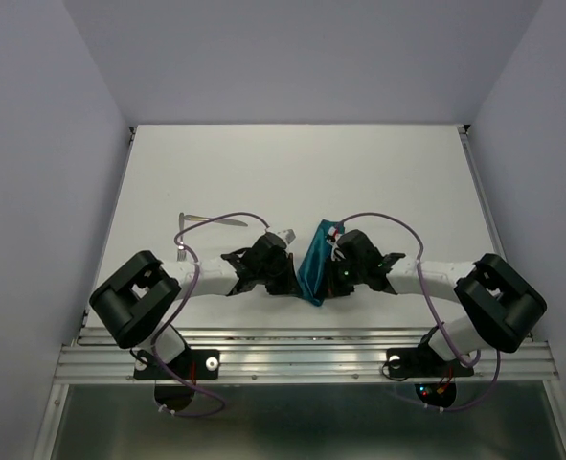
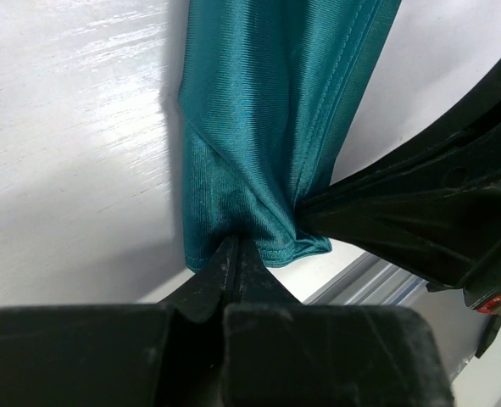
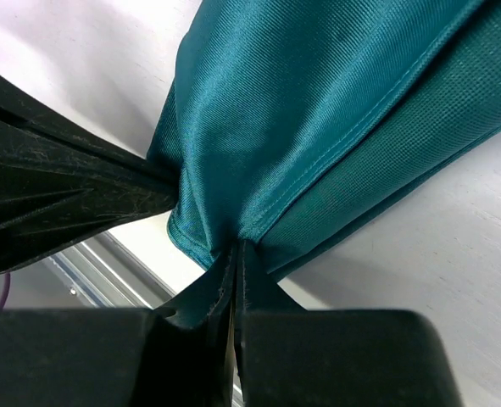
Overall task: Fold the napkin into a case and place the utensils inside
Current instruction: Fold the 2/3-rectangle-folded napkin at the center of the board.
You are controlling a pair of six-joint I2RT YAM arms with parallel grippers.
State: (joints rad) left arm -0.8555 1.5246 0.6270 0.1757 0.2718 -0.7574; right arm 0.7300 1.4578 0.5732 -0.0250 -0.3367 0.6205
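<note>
The teal napkin point(image 1: 315, 264) is bunched into a narrow folded strip near the table's front edge, between my two grippers. My left gripper point(image 1: 287, 278) is shut on its near end, seen in the left wrist view point(image 2: 233, 242) with the napkin point(image 2: 267, 119) running away from the jaws. My right gripper point(image 1: 332, 273) is shut on the same near end from the other side point(image 3: 237, 246), with the napkin point(image 3: 318, 110) in folds above it. The utensils point(image 1: 211, 220) lie on the table to the far left of the napkin.
The white table point(image 1: 292, 172) stretches behind the napkin. A metal rail point(image 1: 302, 345) runs along the front edge just below the grippers. The right gripper's black fingers point(image 2: 420, 212) show in the left wrist view, the left gripper's fingers point(image 3: 55, 195) in the right wrist view.
</note>
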